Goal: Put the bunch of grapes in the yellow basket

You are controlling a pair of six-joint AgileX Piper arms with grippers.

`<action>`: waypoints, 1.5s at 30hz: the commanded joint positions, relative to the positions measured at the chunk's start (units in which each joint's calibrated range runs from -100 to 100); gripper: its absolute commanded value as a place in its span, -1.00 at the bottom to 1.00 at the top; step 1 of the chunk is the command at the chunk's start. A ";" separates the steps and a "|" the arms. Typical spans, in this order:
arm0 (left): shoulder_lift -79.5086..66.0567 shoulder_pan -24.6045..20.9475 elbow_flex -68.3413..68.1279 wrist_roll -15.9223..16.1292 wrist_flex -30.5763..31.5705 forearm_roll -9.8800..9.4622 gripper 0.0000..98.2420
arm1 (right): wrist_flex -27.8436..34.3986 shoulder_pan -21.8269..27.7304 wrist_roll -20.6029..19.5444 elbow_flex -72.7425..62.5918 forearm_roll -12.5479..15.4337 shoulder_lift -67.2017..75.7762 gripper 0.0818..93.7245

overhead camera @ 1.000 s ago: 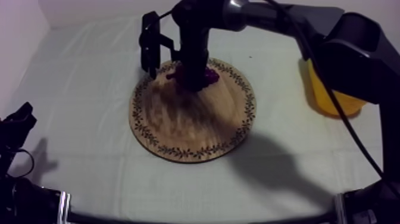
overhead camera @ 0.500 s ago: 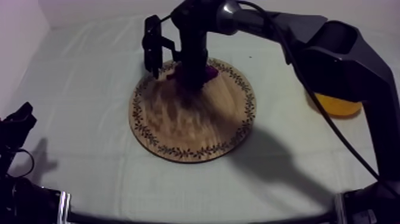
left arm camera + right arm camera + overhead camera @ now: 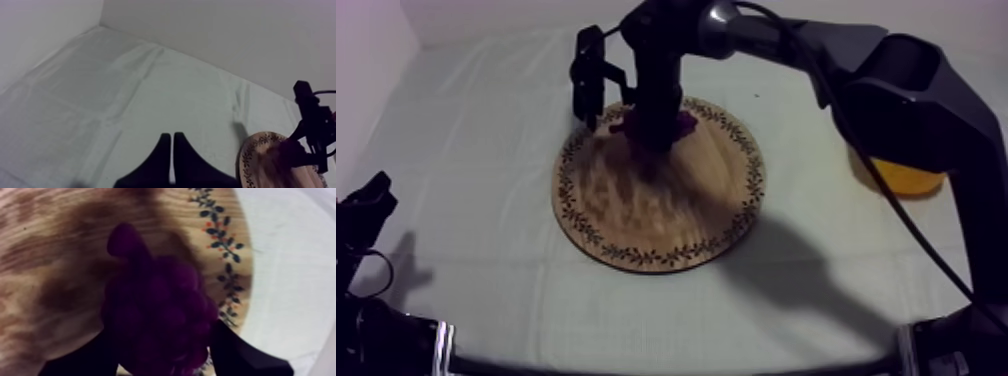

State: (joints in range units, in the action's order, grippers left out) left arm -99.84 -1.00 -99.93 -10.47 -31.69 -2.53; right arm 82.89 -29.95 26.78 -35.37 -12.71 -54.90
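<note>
Your right gripper clamped round the bunch of grapes, far rim of the wooden board, upper centre, your left gripper closed empty

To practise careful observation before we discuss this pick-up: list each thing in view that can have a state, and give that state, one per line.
right gripper: shut on the bunch of grapes
bunch of grapes: held between the fingers, over the far part of the wooden board
wooden board: flat on the cloth
left gripper: shut on nothing, low at the table's left
yellow basket: at the table's right, partly behind the right arm
</note>
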 commanded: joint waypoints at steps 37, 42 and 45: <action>0.02 0.02 0.04 -0.01 0.01 0.01 -1.00 | 12.42 7.09 -7.38 16.08 0.75 31.53 -0.31; 0.02 0.02 0.04 -0.01 0.01 0.01 -1.00 | 12.97 12.53 -9.99 21.43 1.14 35.08 -0.32; 0.02 0.02 0.04 -0.01 0.01 0.01 -1.00 | 13.04 16.07 -10.94 24.46 1.12 37.21 -0.31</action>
State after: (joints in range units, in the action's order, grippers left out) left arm -99.84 -1.00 -99.93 -10.47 -31.69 -2.53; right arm 95.85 -16.76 16.30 -12.43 -11.61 -18.42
